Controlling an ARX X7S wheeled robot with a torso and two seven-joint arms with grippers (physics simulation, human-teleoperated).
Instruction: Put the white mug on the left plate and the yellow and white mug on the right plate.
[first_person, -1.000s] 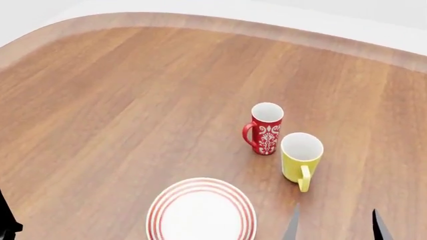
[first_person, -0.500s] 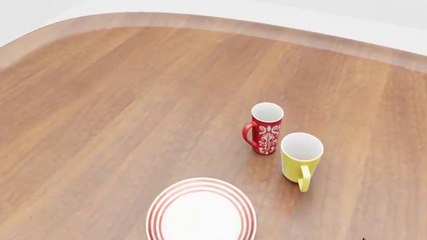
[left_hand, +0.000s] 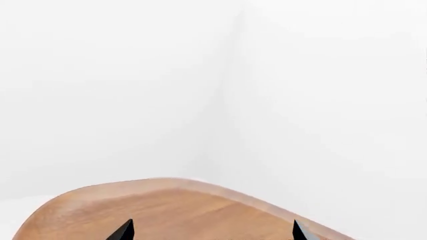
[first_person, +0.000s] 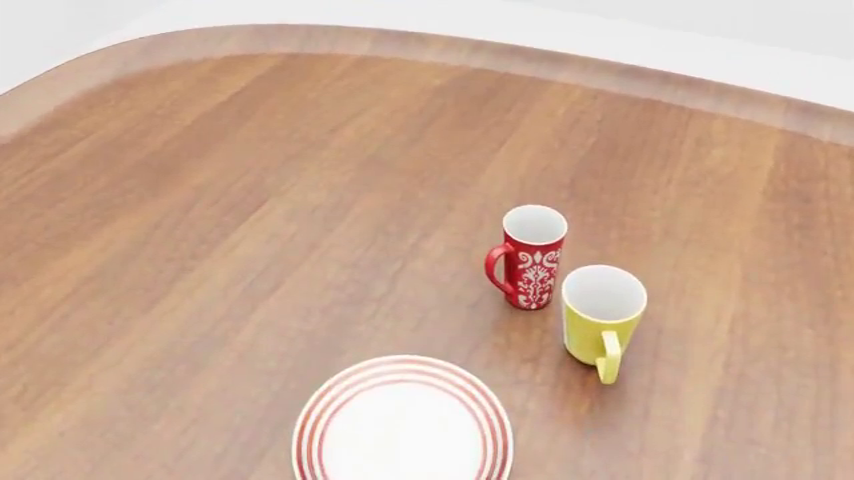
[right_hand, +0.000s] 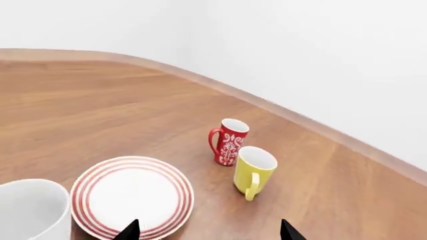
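Head view: looks steeply down on the table (first_person: 240, 200).
Right wrist view: low and oblique, sharing the yellow and white mug (right_hand: 253, 171), red mug (right_hand: 229, 141) and one plate (right_hand: 132, 196).
Left wrist view: faces the white wall; overlap probably only tabletop.

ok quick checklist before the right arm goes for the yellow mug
1. yellow and white mug upright, handle toward the robot: ok
2. Red mug stands close beside it, so little room on that side: not ok
3. right gripper fingers spread, nothing between them: ok
4. Plate bare: ok, but only one plate shows, so left or right: cannot tell
5. white mug on the table beside the plate, not on it: not ok
6. left gripper open, empty: ok
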